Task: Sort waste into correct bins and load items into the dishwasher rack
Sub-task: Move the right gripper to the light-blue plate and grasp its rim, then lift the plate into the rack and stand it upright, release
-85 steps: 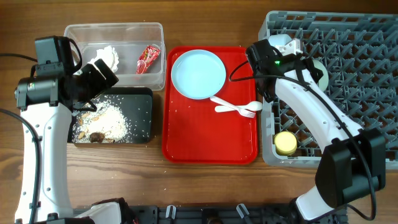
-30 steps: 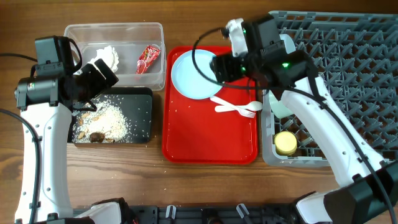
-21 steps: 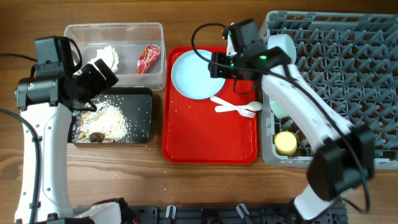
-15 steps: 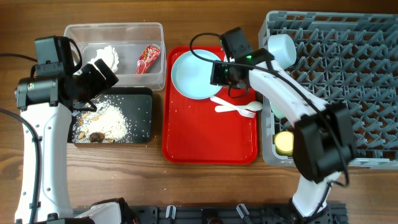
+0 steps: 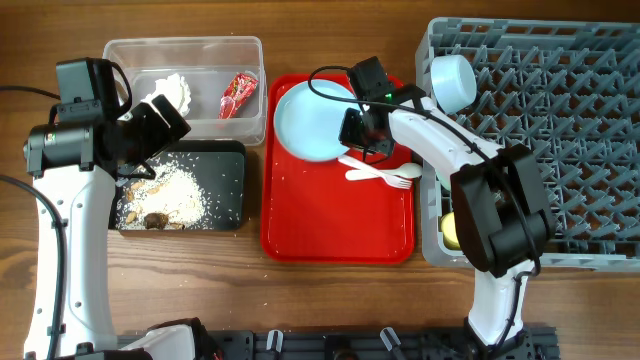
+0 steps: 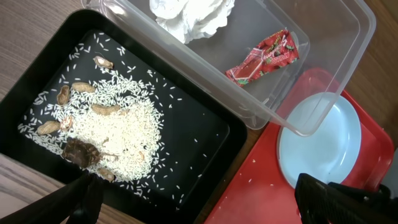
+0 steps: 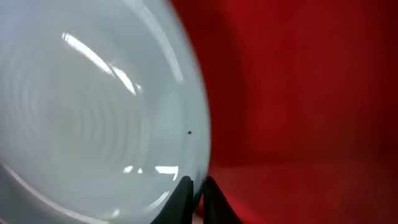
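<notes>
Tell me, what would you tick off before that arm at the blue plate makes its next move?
1. Right end effector at the plate rim: ok, its fingertips sit at the edge.
2. Firm grip on the plate: cannot tell, the wrist view is blurred.
3. Spoon and fork clear of the plate: cannot tell, they lie very near its edge on the red tray.
4. Free pegs in the rack: ok, most of it is bare.
5. Left end effector out of the way: ok, open by the black tray.
</notes>
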`<action>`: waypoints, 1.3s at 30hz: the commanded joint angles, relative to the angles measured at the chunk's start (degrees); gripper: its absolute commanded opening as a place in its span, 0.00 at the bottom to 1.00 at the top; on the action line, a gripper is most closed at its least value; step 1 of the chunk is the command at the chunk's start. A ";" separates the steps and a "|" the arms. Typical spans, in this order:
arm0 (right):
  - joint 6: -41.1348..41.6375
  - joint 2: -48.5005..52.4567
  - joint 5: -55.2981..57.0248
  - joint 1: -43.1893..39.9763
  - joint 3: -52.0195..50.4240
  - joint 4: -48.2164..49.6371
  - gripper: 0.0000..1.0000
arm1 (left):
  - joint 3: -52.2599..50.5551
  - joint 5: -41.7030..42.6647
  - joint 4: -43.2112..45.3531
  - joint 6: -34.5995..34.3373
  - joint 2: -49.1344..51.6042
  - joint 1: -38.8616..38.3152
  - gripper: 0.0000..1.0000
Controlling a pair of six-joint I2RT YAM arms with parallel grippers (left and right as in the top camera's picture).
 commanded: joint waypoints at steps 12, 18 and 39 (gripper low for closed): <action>1.29 3.56 1.88 0.09 -0.20 0.28 0.10 | 0.66 -0.13 0.13 0.09 -0.37 0.26 1.00; -0.87 2.86 0.37 -0.35 0.90 0.24 0.04 | 0.66 -0.13 0.13 0.09 -0.37 0.26 1.00; -17.33 -29.77 48.30 -17.27 17.97 -12.61 0.04 | 0.66 -0.13 0.13 0.09 -0.37 0.26 1.00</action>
